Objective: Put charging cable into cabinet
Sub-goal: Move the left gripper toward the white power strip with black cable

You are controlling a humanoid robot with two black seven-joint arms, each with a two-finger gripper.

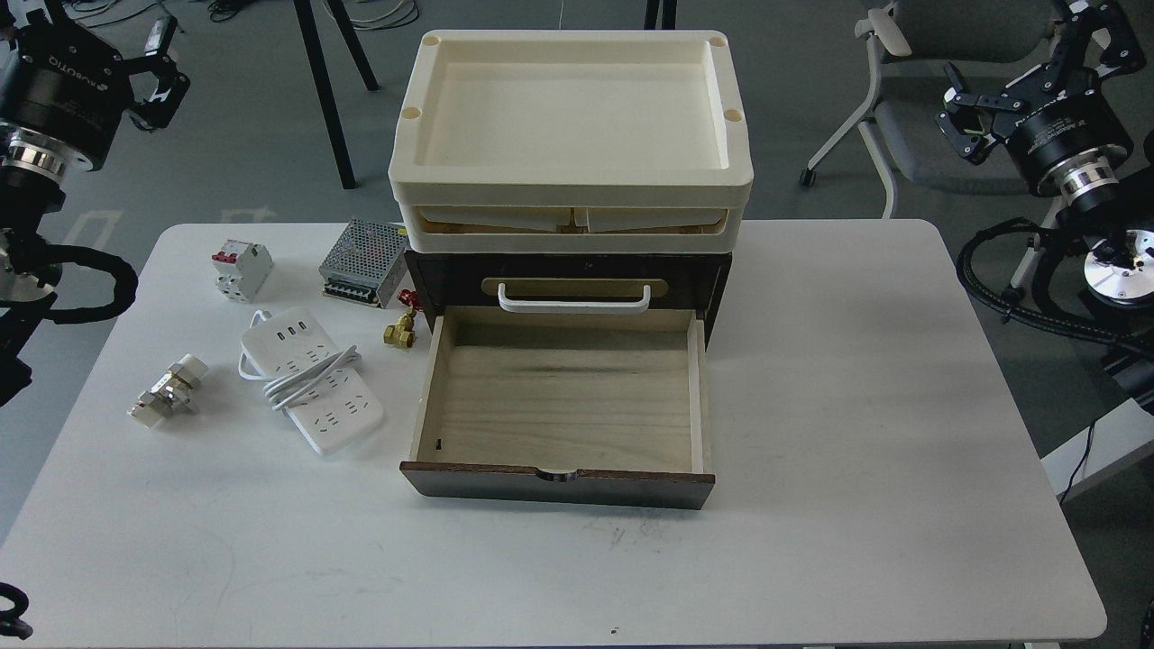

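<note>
The charging cable [311, 379], a flat white power strip with its white cord wound round the middle, lies on the white table left of the cabinet. The cabinet [568, 281] is a dark-brown drawer unit at the table's centre. Its lower drawer [559, 397] is pulled out and shows an empty light-wood inside. The upper drawer, with a white handle [573, 299], is closed. My left gripper [155, 72] hangs high at the far left, off the table, fingers apart and empty. At the upper right, beyond the table's edge, my right gripper [963, 122] also stands open and empty.
Cream trays [570, 135] are stacked on the cabinet. Left of it lie a grey perforated metal box [365, 261], a white-and-red breaker [242, 268], a brass valve [401, 326] and a metal fitting [169, 389]. A chair [938, 108] stands behind right.
</note>
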